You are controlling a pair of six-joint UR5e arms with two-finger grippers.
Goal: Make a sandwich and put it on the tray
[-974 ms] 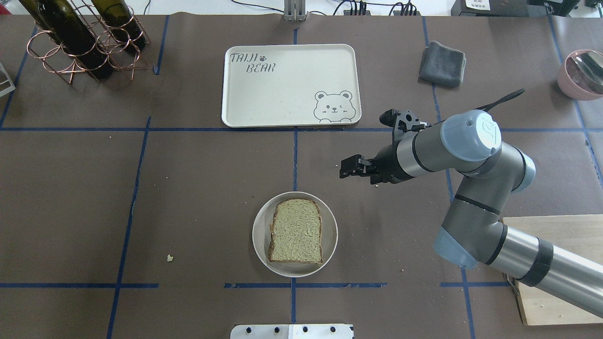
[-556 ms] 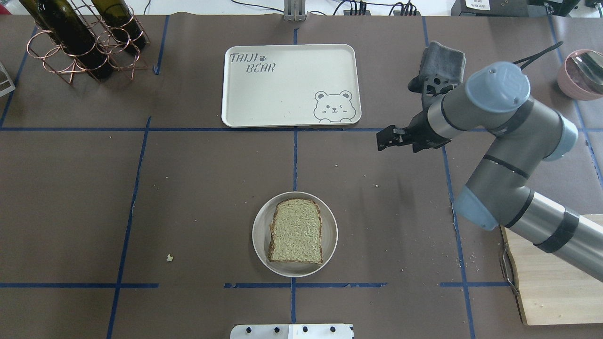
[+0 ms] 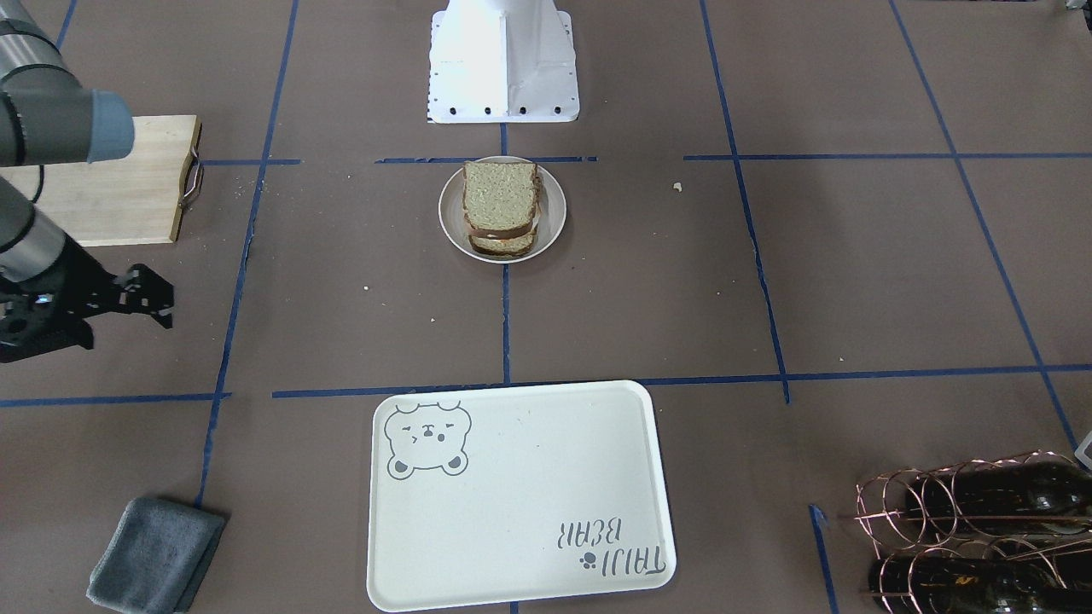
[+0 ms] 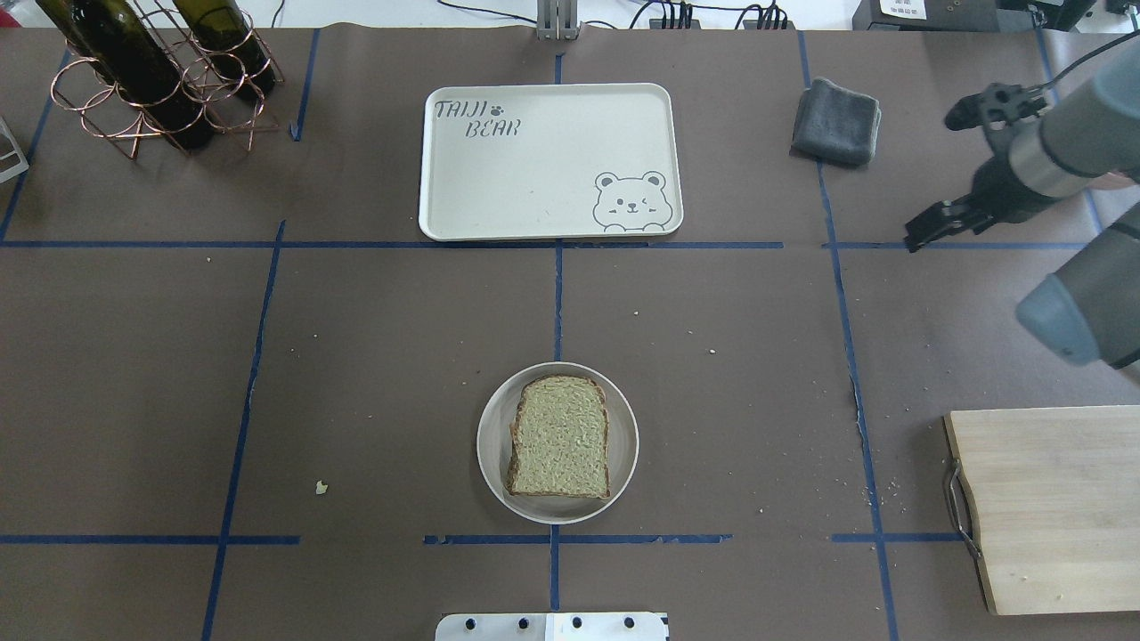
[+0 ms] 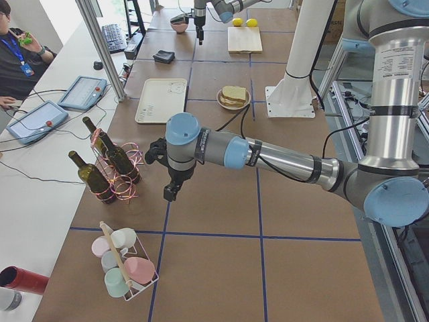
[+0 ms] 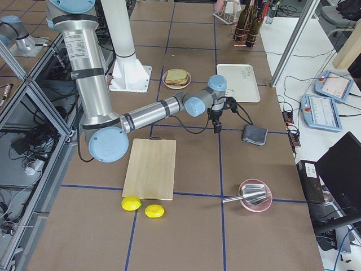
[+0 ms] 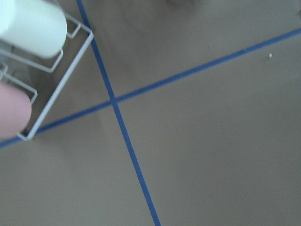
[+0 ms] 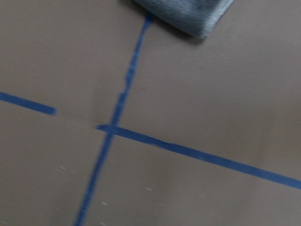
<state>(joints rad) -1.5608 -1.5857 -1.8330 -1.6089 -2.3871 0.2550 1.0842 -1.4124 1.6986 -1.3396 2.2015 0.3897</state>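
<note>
The sandwich (image 4: 558, 441) is two slices of tan bread stacked on a small round white plate (image 4: 493, 418) at the table's near centre. In the front-facing view (image 3: 502, 205) a thin brown layer shows between the slices. The cream tray (image 4: 548, 160) with the bear drawing lies empty behind it. My right gripper (image 4: 917, 236) hovers far right, near the grey cloth, open and empty; it also shows in the front-facing view (image 3: 158, 298). My left gripper (image 5: 171, 194) shows only in the exterior left view, beside the bottle rack; it is empty, but I cannot tell whether it is open or closed.
A wooden cutting board (image 4: 1051, 507) lies at the near right, a grey cloth (image 4: 835, 120) at the back right. A copper rack of wine bottles (image 4: 160, 71) stands back left. A pink bowl (image 6: 254, 196), two lemons (image 6: 131, 203) and a cup rack (image 5: 124, 268) sit at the table's ends.
My right arm has swung away from beside the plate to the far right and back, gripper empty. The sandwich and the tray have not moved.
</note>
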